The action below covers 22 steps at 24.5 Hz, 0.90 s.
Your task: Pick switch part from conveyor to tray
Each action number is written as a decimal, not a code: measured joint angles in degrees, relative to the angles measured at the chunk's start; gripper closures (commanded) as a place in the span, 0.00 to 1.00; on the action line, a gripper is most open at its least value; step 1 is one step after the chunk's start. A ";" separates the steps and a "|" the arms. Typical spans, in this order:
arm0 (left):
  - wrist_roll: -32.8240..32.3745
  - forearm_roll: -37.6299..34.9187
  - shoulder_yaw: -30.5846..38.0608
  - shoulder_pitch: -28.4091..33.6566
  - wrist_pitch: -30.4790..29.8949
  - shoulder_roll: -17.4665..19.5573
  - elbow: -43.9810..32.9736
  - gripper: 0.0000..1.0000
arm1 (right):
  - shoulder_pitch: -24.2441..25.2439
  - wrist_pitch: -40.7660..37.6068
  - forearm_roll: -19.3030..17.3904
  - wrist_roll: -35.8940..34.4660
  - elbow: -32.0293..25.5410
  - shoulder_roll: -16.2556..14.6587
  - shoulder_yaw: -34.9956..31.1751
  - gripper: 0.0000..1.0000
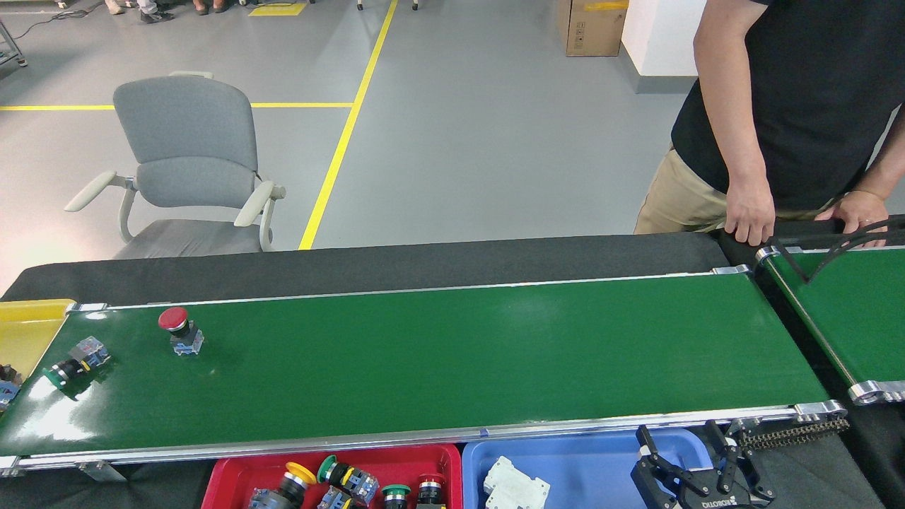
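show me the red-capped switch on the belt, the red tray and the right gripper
red-capped switch (173, 319), head view, on its red cap
red tray (233, 472), head view, on its left rim
right gripper (689, 456), head view, between its fingertips
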 measured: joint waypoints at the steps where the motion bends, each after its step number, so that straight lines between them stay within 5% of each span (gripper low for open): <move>1: 0.05 0.00 1.12 0.00 -0.01 -0.12 -0.03 0.01 | 0.00 0.00 0.00 0.00 0.00 0.00 -0.03 0.01; 10: 0.28 0.27 18.92 -2.71 2.59 -2.69 0.27 0.01 | -0.07 0.00 -0.09 0.00 -0.02 0.00 -0.03 0.01; 22: -2.51 0.09 20.30 -23.10 8.97 6.07 19.56 0.01 | -0.66 0.00 -0.17 0.04 -0.04 0.00 -0.04 0.01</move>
